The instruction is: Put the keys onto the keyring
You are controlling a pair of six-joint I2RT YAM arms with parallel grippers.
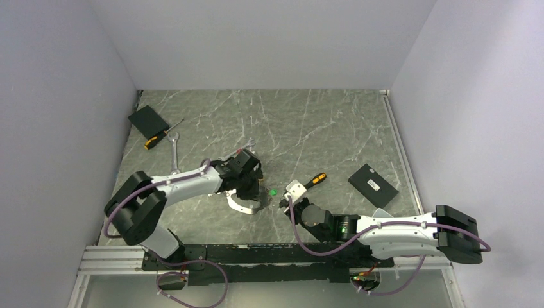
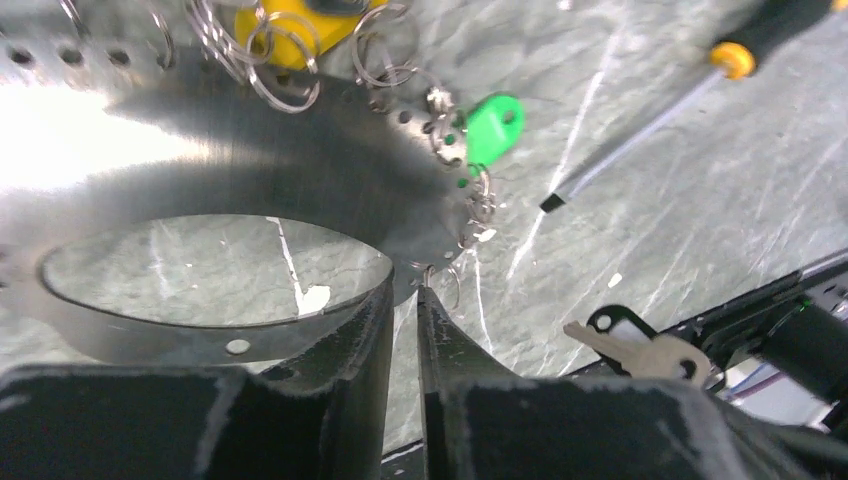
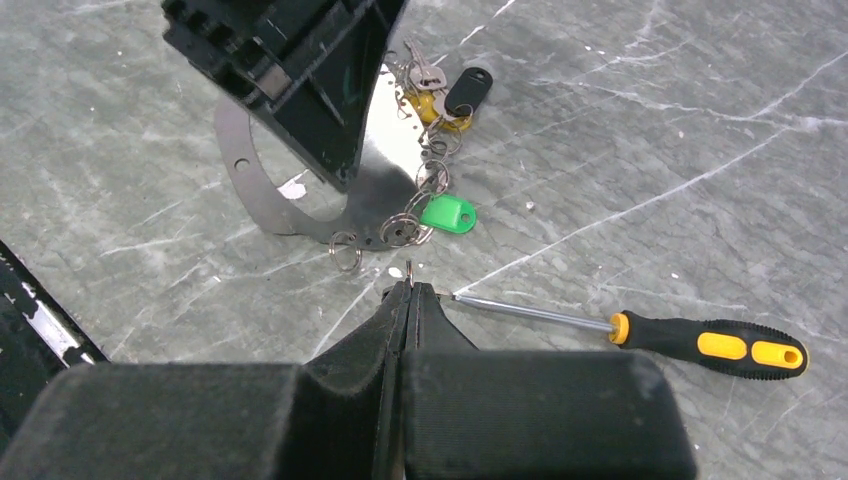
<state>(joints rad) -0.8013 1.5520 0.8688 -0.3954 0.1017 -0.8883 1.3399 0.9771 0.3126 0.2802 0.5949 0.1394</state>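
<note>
The right hand (image 3: 408, 292) sits low over the near middle of the bench (image 1: 333, 128). Its fingers are pressed fully together. A thin sliver of metal shows at the fingertips, and it cannot be told whether this is gripped. In the left wrist view a silver key (image 2: 640, 350) appears just beside the right arm's black parts. It cannot be told whether that key is held or lying loose.

Just left of and beyond the right hand, the keyring (image 3: 262, 200) lies flat on the bench. It is a flat silver band curved round a wide opening, with small holes along its outer edge. Small wire rings (image 3: 345, 250) hang at the right side of that edge.

The left hand (image 2: 403, 300) points down onto the band beside the opening. Its fingers are nearly closed, with a narrow gap between them, and nothing shows in the gap.

The green key (image 3: 448, 213) lies at the band's right edge, touching the wire rings. The right screwdriver (image 3: 700, 340) lies right of the green key. Its tip is just beside the right hand's fingertips and its handle points away to the far right. The right box (image 1: 373, 185) lies flat further right, well apart.

At the band's far edge, the yellow key (image 3: 440, 110) and black key (image 3: 468, 90) lie together among more wire rings.

Far left on the bench lie a wrench (image 1: 174, 154), the left screwdriver (image 1: 159, 138) and the left box (image 1: 147, 120), close together.
</note>
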